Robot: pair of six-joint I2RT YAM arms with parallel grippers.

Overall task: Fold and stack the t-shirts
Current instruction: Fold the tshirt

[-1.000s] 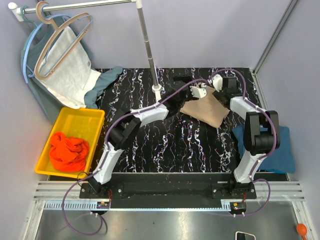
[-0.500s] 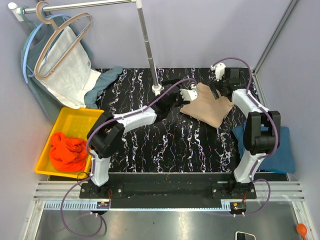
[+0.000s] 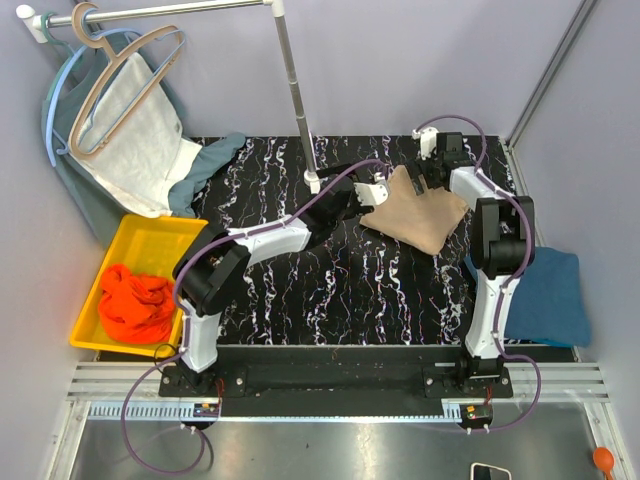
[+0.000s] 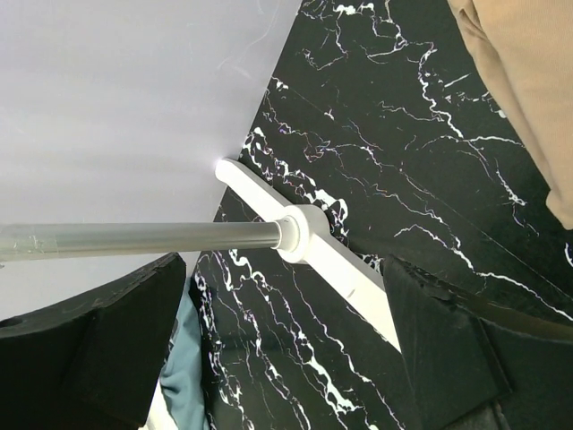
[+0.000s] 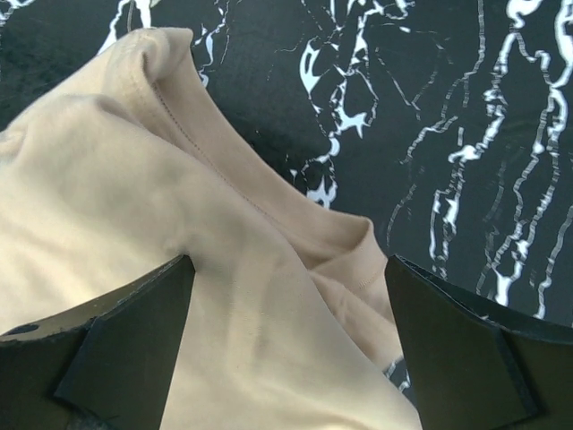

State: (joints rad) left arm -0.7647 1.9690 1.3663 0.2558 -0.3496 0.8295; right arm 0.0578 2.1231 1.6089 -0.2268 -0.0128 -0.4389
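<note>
- Top view: the beige t-shirt (image 3: 418,212) lies crumpled on the black marbled table (image 3: 330,290), at the far right part, between the two grippers.
- The left gripper (image 3: 370,193) is just beside the left edge of this shirt, with the left arm stretched far across the table. Whether its jaws are spread is hard to see from above.
- The right gripper (image 3: 422,180) is at the far upper edge of the same shirt and points down to it.
- The teal-blue t-shirt (image 3: 555,300) lies flat at the right edge of the table, near the right arm and well apart from the beige one.
- The orange-red t-shirt (image 3: 135,303) is a heap inside the yellow bin (image 3: 150,240), left of the table.
- A rack pole (image 3: 293,80) stands at the far middle of the table. On the rack's bar at the far left hangs a hanger (image 3: 120,90), with a white cloth (image 3: 140,140) and a grey-green garment (image 3: 210,160) below it.
- Left wrist view: the jaws are spread wide and hold nothing. Between the two black fingers (image 4: 98,349) there are only the table, the pole, its white foot (image 4: 313,251) and a bit of the hanging clothes. A part of the beige t-shirt (image 4: 528,90) shows at the upper right corner, apart from the fingers.
- Right wrist view: the jaws are also spread wide. The beige t-shirt (image 5: 134,197) fills the left and the middle, with its collar seam visible, and lies under and between the fingers (image 5: 457,349). The cloth is not pinched.
</note>
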